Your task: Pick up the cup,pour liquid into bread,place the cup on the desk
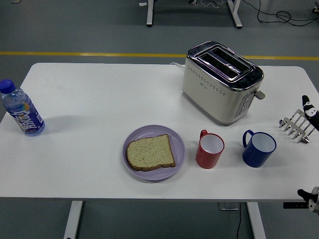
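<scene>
The red cup [210,150] stands upright on the white bench [99,99], with its handle pointing up and to the left. Nothing touches it. Just to its left is a purple plate [154,152] with a slice of bread [150,152] lying flat on it. Just to its right is a blue cup [259,148], also upright, with a small gap between the two cups. Behind them, farther back on the bench, sits a cream toaster [222,82]. A silver rack [295,127] is near the right edge. A water bottle [21,109] stands far off by the left edge. There is lots of bare room on the left and middle of the bench, and a thin strip in front of the cups before the near edge. Only a bit of the right hand [310,110] peeks in at the right edge, over the rack. I cannot tell how its fingers are set.
</scene>
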`<state>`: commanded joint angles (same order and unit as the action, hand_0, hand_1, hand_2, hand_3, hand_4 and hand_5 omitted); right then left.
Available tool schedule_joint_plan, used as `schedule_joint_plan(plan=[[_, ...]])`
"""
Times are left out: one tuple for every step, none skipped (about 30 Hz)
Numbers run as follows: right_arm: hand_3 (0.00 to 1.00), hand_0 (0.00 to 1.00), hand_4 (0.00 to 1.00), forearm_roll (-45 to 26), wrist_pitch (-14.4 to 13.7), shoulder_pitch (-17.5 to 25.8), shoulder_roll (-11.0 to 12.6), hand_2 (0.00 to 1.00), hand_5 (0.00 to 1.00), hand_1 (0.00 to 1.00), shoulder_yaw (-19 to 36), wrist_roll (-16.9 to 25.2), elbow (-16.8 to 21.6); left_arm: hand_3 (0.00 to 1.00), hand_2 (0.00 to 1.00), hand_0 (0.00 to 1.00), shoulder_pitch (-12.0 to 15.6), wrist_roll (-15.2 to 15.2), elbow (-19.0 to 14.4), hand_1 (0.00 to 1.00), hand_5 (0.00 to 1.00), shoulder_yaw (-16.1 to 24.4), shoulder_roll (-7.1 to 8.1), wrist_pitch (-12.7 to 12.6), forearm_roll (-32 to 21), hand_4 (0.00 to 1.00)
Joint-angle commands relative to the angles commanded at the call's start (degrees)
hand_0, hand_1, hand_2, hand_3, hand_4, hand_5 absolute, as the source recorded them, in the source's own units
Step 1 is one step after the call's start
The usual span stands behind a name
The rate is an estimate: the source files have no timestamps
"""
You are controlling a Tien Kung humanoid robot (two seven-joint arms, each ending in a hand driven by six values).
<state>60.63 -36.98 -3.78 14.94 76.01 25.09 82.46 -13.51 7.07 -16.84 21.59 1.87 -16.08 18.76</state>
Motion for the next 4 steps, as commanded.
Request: schedule_joint_plan(plan=[[0.784, 0.799, 0.802, -0.04, 0.00, 0.11, -0.10, 0.816, 0.002, 0.727, 0.11, -0.04, -0.12, 0.545, 0.696, 0.681, 0.08, 0.09, 0.00, 0.687, 0.998, 0.10, -0.04, 0.00, 0.17, 0.254], [0.784, 0.799, 0.802, -0.06, 0.00, 0.19, -0.18, 0.816, 0.002, 0.727, 0.18, -0.07, -0.21, 0.545, 0.696, 0.681, 0.15, 0.17, 0.00, 0.687, 0.998, 0.18, -0.06, 0.01, 0.30, 0.254], [0.784, 0.799, 0.802, -0.03, 0.00, 0.18, -0.26, 0.816, 0.002, 0.727, 0.18, -0.15, -0.35, 0.545, 0.696, 0.681, 0.23, 0.21, 0.02, 0.687, 0.998, 0.19, -0.11, 0.00, 0.34, 0.254], [0.784, 0.799, 0.802, 0.02, 0.00, 0.14, -0.34, 0.816, 0.002, 0.727, 0.13, -0.26, -0.51, 0.545, 0.696, 0.681, 0.33, 0.24, 0.04, 0.687, 0.998, 0.18, -0.16, -0.02, 0.35, 0.254]])
